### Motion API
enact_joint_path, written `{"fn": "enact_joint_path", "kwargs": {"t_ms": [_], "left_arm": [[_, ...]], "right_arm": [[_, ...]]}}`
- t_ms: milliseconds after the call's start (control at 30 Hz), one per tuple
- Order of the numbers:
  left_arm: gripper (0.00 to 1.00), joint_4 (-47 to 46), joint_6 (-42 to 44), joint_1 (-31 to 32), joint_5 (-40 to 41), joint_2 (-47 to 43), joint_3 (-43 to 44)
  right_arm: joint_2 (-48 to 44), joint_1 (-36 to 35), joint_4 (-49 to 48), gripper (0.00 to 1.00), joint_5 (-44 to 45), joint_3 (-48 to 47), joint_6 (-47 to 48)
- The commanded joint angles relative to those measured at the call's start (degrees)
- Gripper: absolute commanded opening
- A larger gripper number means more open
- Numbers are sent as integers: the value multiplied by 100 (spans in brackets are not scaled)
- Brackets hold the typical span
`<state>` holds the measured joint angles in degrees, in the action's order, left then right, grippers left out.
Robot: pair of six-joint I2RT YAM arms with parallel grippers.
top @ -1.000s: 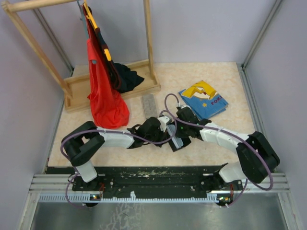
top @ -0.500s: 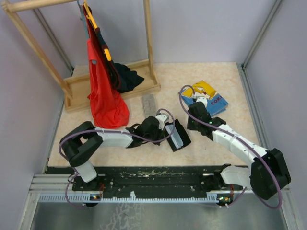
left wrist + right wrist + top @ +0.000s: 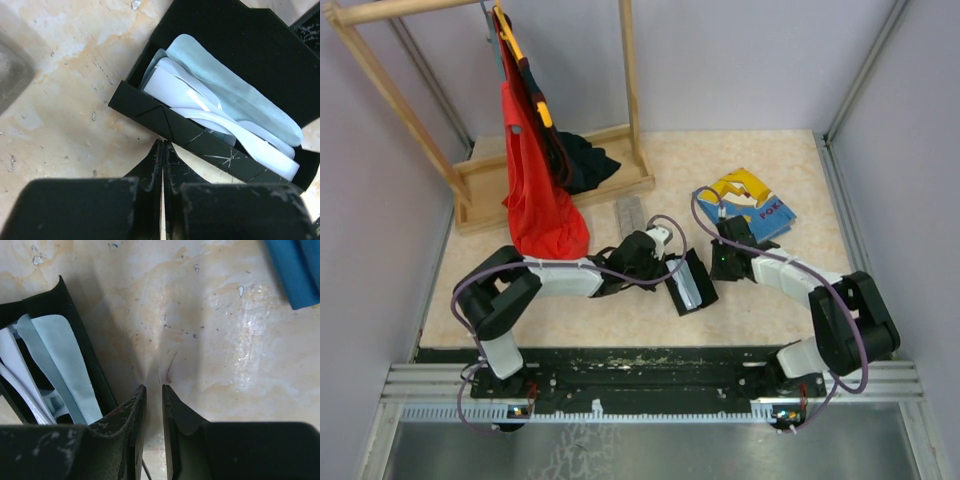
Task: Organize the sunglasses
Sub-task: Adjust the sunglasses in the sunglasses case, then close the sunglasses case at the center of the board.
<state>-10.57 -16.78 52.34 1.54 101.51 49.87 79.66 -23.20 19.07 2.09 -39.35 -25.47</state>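
Top view first: both your arms meet at the open black case (image 3: pixel 690 285) mid-table. The left pincer (image 3: pixel 665 268) sits at one long side of it, and the right pincer (image 3: pixel 718 266) is just off the opposite side.

Left wrist view: your left pincer is pinched fully together with nothing in it. The case's front wall is right ahead of the tips, touching or nearly so, hard to call. The white sunglasses (image 3: pixel 172 85) lie folded inside on the light-blue cloth (image 3: pixel 235 95). Their long axis runs crosswise to the pincer, slanting from ahead-left out to the right. The lid flap lies open beyond them, on the far side.

Right wrist view: your right pincer is open just a slit, bare table showing in the gap, gripping nothing. The case wall sits immediately to its left, and the book (image 3: pixel 295 270) is ahead-right, well apart.

I can't spot the wire-framed pair in any view.

My guess is the lid gets closed next. Both pincers are close, but the left one faces the case square-on.
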Motion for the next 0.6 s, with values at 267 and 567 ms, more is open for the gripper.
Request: {"fn": "enact_joint_path", "kwargs": {"t_ms": [267,567], "left_arm": [[0,179,-32,-14,-395,136,-68],[0,118,-87,-18,-521,107,-144]], "right_arm": [[-353,34,-713,20,-1218,280,79],[-876,35,-576,22,-1494,301,60]]}}
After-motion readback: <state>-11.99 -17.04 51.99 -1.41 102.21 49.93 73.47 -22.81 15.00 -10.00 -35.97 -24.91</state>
